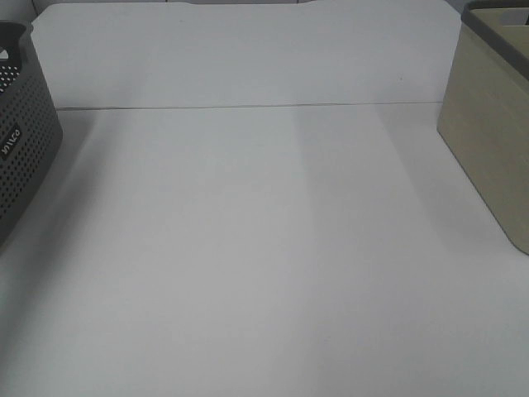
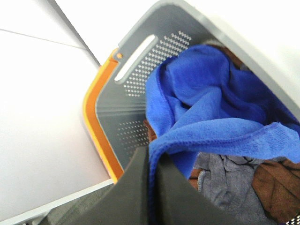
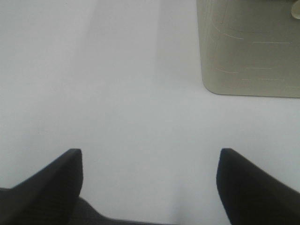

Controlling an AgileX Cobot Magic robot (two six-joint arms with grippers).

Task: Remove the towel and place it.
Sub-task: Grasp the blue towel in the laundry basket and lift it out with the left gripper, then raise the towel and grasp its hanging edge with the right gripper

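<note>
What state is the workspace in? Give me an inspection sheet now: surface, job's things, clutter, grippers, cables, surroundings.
Surface: white table, thin seam across its far part, no spills seen.
Job's things: towel, blue, bunched inside the grey basket with the orange rim; not yet out.
Clutter: grey cloth and brown cloth beneath the towel in the same basket; beige basket at the table's right side.
Grippers: left gripper has its fingers shut on an edge of the towel; right gripper open above the table, holding nothing.
Cables: nothing seen.
Surroundings: grey surfaces beyond the table's edge.
</note>
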